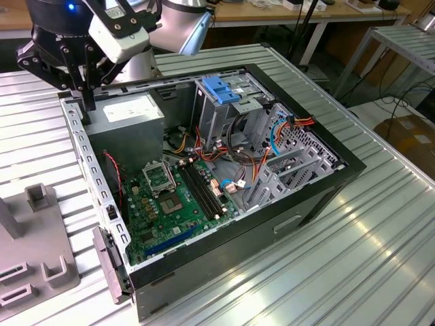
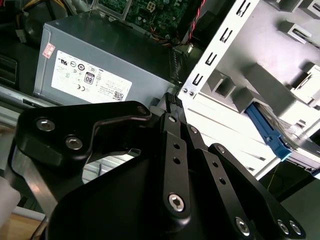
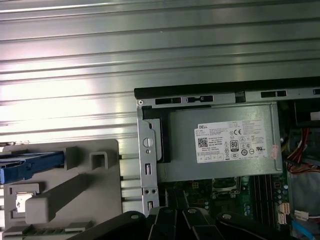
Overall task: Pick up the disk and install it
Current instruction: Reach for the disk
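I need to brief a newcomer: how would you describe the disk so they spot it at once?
Beside the open computer case on the ribbed metal table lies a grey plastic holder. The disk rests on that holder. It is a flat silver drive framed in blue plastic, unlike the big grey box with a white sticker inside the case.

We see a ribbed silvery metal surface catching bright glare. Beyond it stand a wooden bench and another slatted metal table. A cardboard box sits on the dark floor.
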